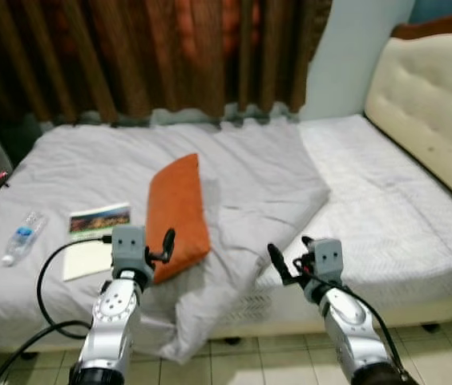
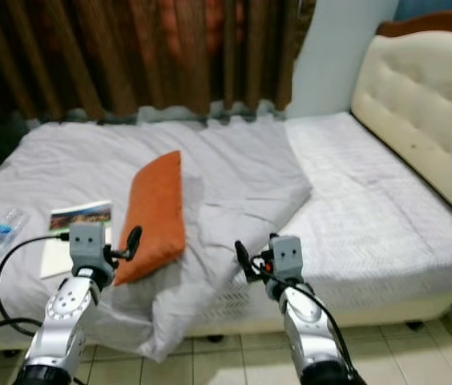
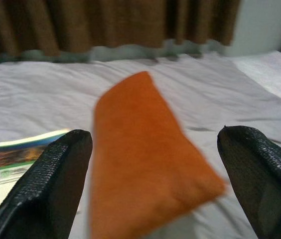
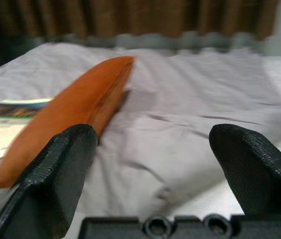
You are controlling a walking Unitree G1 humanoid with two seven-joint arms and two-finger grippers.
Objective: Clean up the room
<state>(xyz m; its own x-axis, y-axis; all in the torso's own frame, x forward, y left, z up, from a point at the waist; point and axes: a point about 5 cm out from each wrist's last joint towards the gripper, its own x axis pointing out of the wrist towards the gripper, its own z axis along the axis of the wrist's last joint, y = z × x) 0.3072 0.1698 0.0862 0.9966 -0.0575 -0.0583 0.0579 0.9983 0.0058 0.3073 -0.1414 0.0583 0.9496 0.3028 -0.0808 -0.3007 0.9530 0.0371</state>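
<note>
An orange pillow [image 1: 176,215] lies lengthwise on the rumpled grey blanket [image 1: 250,188] in the middle of the bed. My left gripper [image 1: 162,250] is raised at the pillow's near end with its fingers open; in the left wrist view the pillow [image 3: 140,149] lies just beyond the spread fingers [image 3: 56,184]. Near the bed's front edge my right gripper [image 1: 290,255] hovers open over the blanket's folded corner, holding nothing. The right wrist view has the pillow [image 4: 75,107] off to one side.
A plastic water bottle [image 1: 22,237] and a colourful booklet [image 1: 99,220] lie on the bed's left part. A cream padded headboard [image 1: 426,96] stands at right. Brown curtains [image 1: 130,56] hang behind. Tiled floor [image 1: 242,361] runs before the bed.
</note>
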